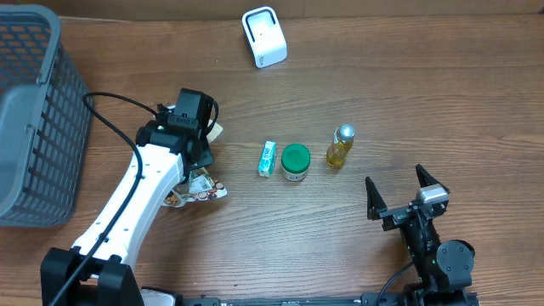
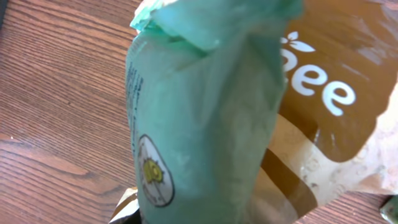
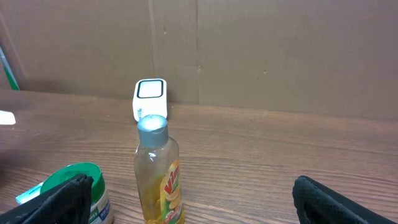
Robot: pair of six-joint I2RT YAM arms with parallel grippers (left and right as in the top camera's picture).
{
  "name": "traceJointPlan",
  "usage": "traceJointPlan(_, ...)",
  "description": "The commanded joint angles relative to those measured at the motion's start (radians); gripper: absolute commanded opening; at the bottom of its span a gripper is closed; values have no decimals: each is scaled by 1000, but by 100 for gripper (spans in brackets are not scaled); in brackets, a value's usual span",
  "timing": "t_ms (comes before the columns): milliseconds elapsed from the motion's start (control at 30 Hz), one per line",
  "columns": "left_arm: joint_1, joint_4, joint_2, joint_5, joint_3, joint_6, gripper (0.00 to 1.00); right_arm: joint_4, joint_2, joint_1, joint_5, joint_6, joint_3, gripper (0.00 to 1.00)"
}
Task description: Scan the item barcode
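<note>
While the left hand (image 1: 197, 166) clamps a snack packet (image 2: 205, 124), the right hand (image 1: 394, 180) rests with fingers (image 3: 62, 199) wide apart, a bottle (image 3: 157, 174) just ahead.

pouch (image 2: 205, 124) — green-brown (crumpled) | scanner (image 1: 264, 36) — white, upright, far edge

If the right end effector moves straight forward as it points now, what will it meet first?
Probably the bottle: it stands just left of centre before the open right end effector, with the scanner farther behind. Depth is unclear, so a near miss is possible.
</note>
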Motion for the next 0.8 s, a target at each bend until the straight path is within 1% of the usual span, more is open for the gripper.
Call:
traceJointPlan(0,-6,29,-5,-45,-34,-34,22,4,-7,1,-6,0,-11,100)
traceJointPlan(133,-6,64,2,-62,-73,-34,22,4,-7,1,-6,0,-11,100)
traceJointPlan(333,-6,86,31,-62,-79,-34,21,4,-7,1,-6,0,-11,100)
traceJointPlan(467,-7,108,96,-62,-79,-32,21,4,-7,1,-6,0,-11,100)
traceJointPlan(533,-7,127,131,-68,-79,8,23,4,-7,1,-6,0,-11,100)
traceJointPlan(600,-6,157,182,-92,-79,76,27,4,-7,1,-6,0,-11,100)
traceJointPlan(700,-6,169,190,-92,-79,79,36,4,-7,1,-6,0,-11,100)
traceJointPlan(733,-6,172,190,-92,-78,79,44,4,-7,1,-6,0,-11,100)
traceJointPlan(767,-6,176,190,-92,-78,79,56,4,-7,1,-6,0,-11,100)
